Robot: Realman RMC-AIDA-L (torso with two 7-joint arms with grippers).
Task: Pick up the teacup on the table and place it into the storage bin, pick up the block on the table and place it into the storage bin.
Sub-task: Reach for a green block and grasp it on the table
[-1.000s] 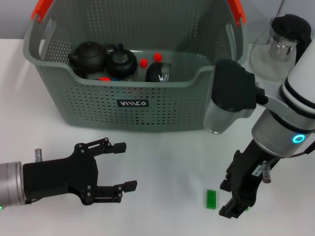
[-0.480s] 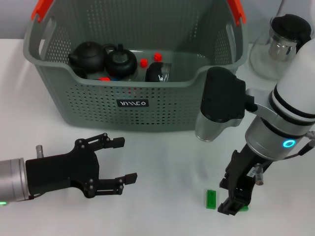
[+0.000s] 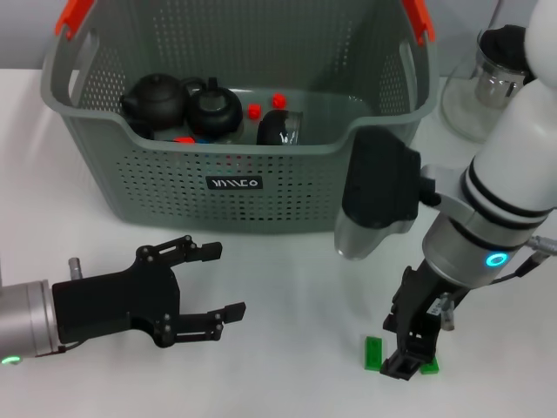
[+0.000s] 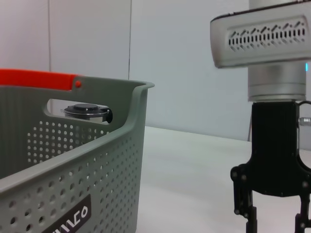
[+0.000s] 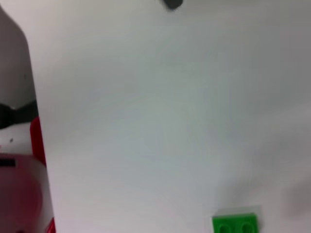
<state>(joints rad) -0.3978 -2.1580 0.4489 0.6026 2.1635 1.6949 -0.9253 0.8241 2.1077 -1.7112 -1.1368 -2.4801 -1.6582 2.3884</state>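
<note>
Head view: storage bin (image 3: 235, 165) sits at the far middle of the white desk (image 3: 287, 296), label facing the robot, orange-red handle ends up at its two top corners. Inside, on the bin floor: two dark teapots (image 3: 183, 103) side by side toward the robot's left, a dark cup-like piece (image 3: 278, 129) just beside them, small red bits between. Whether that piece is the teacup, cannot tell.

Green block (image 3: 373, 353) lies flat on the desk near the front edge, on the robot's right, well apart from the bin's front wall. A second patch of green shows just beyond the right claw (image 3: 409, 359), partly hidden by it.

Right claw points down at the desk, tips just beside the block, on its right side. Fingers are part open, not clenched. Right wrist view shows the green block (image 5: 235, 224) low on bare desk surface.

Left claw (image 3: 218, 283) hangs low over the front left of the desk, fingers spread wide, released, holding nothing. Open desk lies between it and the bin front.

Glass teapot (image 3: 487, 83) stands at the far right, beside the bin's right end.

Left wrist view: bin corner (image 4: 97, 145) close, right claw (image 4: 274, 213) beyond, bare desk between.
</note>
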